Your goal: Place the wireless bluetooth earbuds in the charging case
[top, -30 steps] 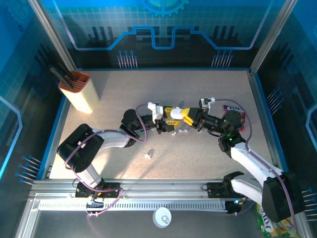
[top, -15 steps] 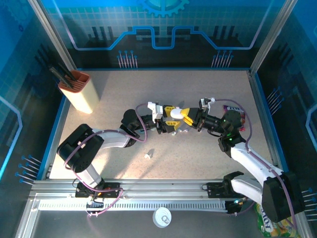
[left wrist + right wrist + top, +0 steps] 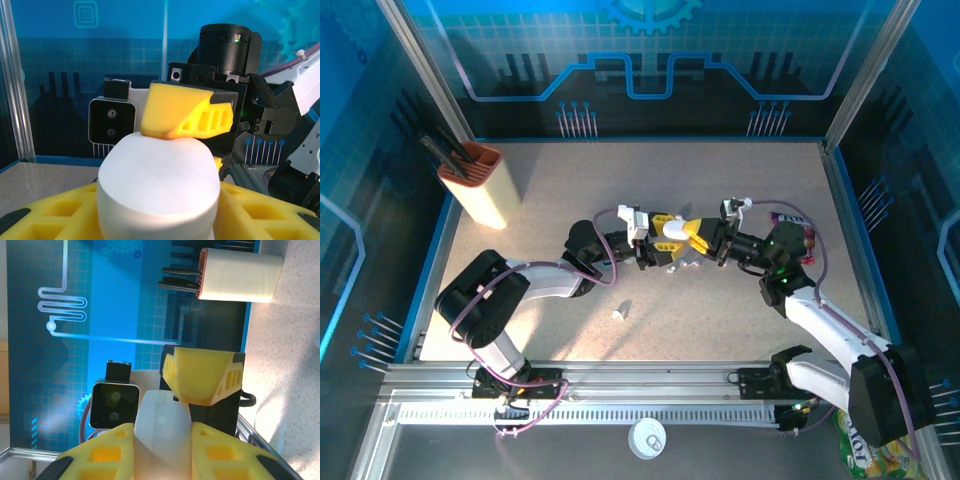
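A: How much of the white case (image 3: 158,185) does the left wrist camera catch?
B: The top alone. The picture's lower edge cuts off the rest, and the left fingers (image 3: 50,217) on either side with it.
A: And from overhead?
B: The left fingers and the right fingers (image 3: 698,232) leave much of it in view; whether it lies open or closed cannot be told.
A: The white bit (image 3: 618,314) on the desk (image 3: 740,180)?
B: Too small for its shape to be read, like the pale speck (image 3: 687,264) just below the fingers. The bag (image 3: 865,460) in the corner is cut by the frame.
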Action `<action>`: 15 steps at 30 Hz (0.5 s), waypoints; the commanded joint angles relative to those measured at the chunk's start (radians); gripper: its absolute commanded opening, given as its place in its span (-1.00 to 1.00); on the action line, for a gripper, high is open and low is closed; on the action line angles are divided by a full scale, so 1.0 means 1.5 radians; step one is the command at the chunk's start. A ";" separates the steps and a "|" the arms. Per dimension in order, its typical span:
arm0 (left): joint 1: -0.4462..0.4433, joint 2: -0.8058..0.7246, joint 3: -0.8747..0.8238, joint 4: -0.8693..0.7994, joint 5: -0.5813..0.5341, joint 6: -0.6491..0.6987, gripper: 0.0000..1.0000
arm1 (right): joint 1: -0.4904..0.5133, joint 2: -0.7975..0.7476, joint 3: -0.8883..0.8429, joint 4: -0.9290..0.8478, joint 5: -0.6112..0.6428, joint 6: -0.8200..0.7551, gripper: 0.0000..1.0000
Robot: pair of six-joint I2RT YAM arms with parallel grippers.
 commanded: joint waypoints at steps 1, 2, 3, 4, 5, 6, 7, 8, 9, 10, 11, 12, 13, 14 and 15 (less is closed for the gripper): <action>0.000 -0.016 0.019 0.024 -0.005 -0.015 0.02 | 0.009 0.001 0.016 0.009 0.007 -0.011 -0.79; 0.000 -0.016 0.018 0.024 -0.004 -0.016 -0.01 | 0.009 0.001 0.016 0.009 0.008 -0.012 -0.79; 0.000 -0.016 0.018 0.024 -0.003 -0.014 -0.05 | 0.010 0.002 0.016 0.009 0.007 -0.012 -0.79; 0.000 -0.016 0.018 0.024 -0.002 -0.014 -0.07 | 0.010 0.002 0.016 0.009 0.008 -0.011 -0.79; 0.000 -0.015 0.017 0.024 -0.001 -0.014 -0.13 | 0.010 0.002 0.018 0.009 0.007 -0.011 -0.79; 0.000 -0.016 0.017 0.024 -0.001 -0.014 -0.17 | 0.010 0.003 0.018 0.008 0.006 -0.011 -0.79; 0.000 -0.016 0.016 0.024 -0.001 -0.014 -0.22 | 0.010 0.002 0.019 0.007 0.006 -0.012 -0.79; 0.000 -0.016 0.016 0.024 -0.001 -0.013 -0.27 | 0.010 0.003 0.020 0.004 0.006 -0.012 -0.79; 0.000 -0.016 0.016 0.023 -0.001 -0.013 -0.29 | 0.010 0.003 0.020 0.002 0.006 -0.013 -0.79; 0.000 -0.016 0.016 0.024 -0.001 -0.012 -0.31 | 0.010 0.003 0.020 0.001 0.006 -0.013 -0.79; 0.000 -0.017 0.016 0.024 0.001 -0.013 -0.31 | 0.010 0.003 0.021 0.001 0.007 -0.013 -0.74; 0.000 -0.017 0.015 0.024 0.001 -0.012 -0.31 | 0.010 0.003 0.021 -0.003 0.007 -0.015 -0.61; 0.000 -0.017 0.014 0.023 0.001 -0.010 -0.31 | 0.010 0.002 0.022 -0.008 0.007 -0.019 -0.44; 0.000 -0.018 0.012 0.022 0.001 -0.008 -0.30 | 0.008 -0.003 0.025 -0.020 0.008 -0.030 -0.19; 0.001 -0.019 0.009 0.021 0.000 -0.005 -0.30 | 0.003 -0.011 0.030 -0.042 0.010 -0.049 0.06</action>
